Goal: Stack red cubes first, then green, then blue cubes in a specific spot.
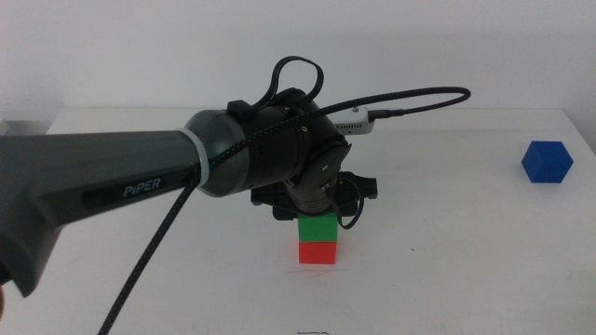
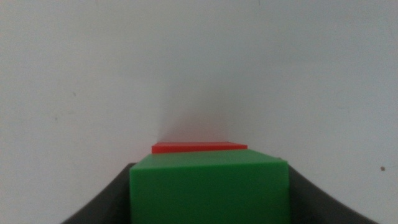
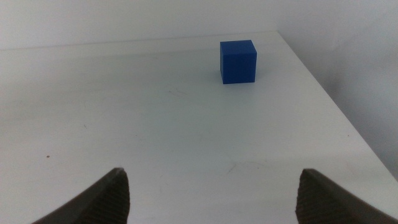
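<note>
Small matte green cube [image 1: 318, 226] is clamped by left gripper [image 2: 208, 186], seated on small matte red cube [image 1: 318, 251] at tabletop [image 1: 447, 242] centre. Deep-blue matte cube [image 1: 547, 162] sits at 2 o'clock; right gripper [image 3: 211, 193] is held agape.

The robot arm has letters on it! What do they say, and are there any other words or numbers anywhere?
"PiPER": pale letters on the grey left arm, middle view.
Green cube, red cube, blue cube, table: no words, numbers or signs.
Neither wrist view shows any text.
</note>
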You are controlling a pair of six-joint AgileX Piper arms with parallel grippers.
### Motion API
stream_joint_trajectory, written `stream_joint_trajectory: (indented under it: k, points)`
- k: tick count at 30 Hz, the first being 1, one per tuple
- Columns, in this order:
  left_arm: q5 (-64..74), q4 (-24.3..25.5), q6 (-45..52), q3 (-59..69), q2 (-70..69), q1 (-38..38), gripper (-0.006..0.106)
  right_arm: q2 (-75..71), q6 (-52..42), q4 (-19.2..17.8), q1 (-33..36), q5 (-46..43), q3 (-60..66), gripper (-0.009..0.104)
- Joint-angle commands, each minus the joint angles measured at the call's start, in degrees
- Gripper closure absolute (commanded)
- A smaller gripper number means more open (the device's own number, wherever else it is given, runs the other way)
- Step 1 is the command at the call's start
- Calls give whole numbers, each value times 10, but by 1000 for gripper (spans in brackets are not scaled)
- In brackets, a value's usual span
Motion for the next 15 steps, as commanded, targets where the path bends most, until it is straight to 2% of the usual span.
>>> stream_joint_trajectory:
  k: [1,5,10,15]
  points:
    - [-18,7,-2,-17,-26,-2,102,-13,-5,-6,1,-42,-10,20]
    - [-18,7,-1,-17,-26,-2,102,-13,-5,-6,1,-42,-10,20]
    - [-17,14,11,-17,-26,-2,91,-13,-5,-6,1,-42,-10,20]
    - [-31,20,11,-17,-26,-2,75,-13,-5,-6,1,-42,-10,20]
